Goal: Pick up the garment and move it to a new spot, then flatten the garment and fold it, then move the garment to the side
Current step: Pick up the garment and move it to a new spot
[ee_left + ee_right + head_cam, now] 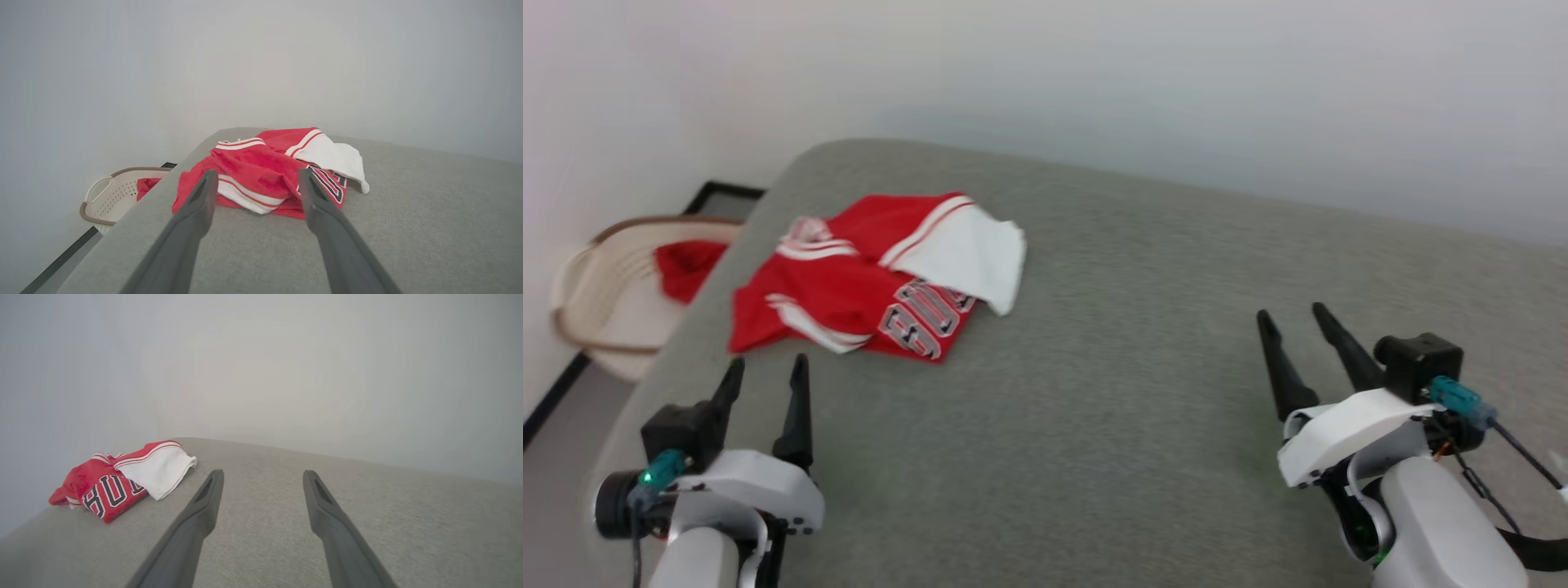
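The broad grey fabric-covered worktop (1143, 343) with its rounded far-left corner carries the task's thing. This is the crumpled red jersey-style garment (849, 286) with white sleeves, striped trim and part of its black outlined lettering showing. It lies bunched in a heap near that corner, close to the worktop's left edge. From the left claw (768, 361) the garment sits dead ahead, near and just beyond the fingertips, and in the left wrist view the heap is framed between the two dark fingers. Its long axis runs crosswise to that claw's pointing direction, with the white sleeve flopped out at the end to the claw's right and the red hem to its left. From the right claw (1289, 310) the garment lies well apart, far off to the left and somewhat ahead, so the left arm is plainly the nearer one and looks best placed for the pick-up. Off the worktop, beyond the left claw's left side, stands a pale perforated laundry basket (580, 278) holding a small plain red cloth lump (686, 265). Both arms hover low over the worktop with forearms level and fingers pointing forward. Both claws are released, jaws spread wide, holding and touching nothing.
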You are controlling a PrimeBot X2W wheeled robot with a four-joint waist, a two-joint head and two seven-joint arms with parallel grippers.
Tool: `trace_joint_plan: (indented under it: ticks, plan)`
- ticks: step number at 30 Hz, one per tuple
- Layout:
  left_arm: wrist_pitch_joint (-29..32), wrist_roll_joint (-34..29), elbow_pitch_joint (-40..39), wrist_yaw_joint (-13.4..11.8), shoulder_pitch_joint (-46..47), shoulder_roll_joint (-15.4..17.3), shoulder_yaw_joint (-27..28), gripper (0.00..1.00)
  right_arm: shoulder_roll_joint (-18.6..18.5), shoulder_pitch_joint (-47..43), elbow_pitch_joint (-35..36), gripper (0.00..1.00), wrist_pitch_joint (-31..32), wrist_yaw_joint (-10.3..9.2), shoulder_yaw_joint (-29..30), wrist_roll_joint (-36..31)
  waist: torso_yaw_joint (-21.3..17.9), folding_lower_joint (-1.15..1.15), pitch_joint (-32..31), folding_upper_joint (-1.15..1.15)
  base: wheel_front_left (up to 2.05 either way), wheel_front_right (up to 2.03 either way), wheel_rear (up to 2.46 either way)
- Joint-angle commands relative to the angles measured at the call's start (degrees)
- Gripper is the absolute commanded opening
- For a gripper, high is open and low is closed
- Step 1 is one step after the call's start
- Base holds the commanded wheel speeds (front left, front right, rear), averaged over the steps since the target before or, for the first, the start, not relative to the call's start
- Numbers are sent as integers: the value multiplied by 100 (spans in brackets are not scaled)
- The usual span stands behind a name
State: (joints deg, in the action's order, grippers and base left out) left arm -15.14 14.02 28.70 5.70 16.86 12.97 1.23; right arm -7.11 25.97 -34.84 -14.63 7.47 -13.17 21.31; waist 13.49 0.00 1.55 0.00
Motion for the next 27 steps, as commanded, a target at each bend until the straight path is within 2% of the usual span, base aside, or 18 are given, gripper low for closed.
trace_joint_plan:
  ticks: [1,14,21,27]
  plan:
    - [1,-40,-25,-54,-79,-34,72,100,15,-82,34,100,-24,4,-111,84,579,0,41,0,0,0,0]
    - [1,-245,-356,-213,-458,-371,424,100,70,-6,47,100,-52,4,-700,286,1660,0,104,0,0,0,0]
    - [1,-211,-579,-228,-651,-487,755,100,137,198,-56,100,-56,4,-1137,347,1758,0,254,0,0,0,0]
    - [1,-256,-610,-143,-679,-538,886,100,176,260,-31,100,-60,4,-1254,427,1748,0,294,0,0,0,0]
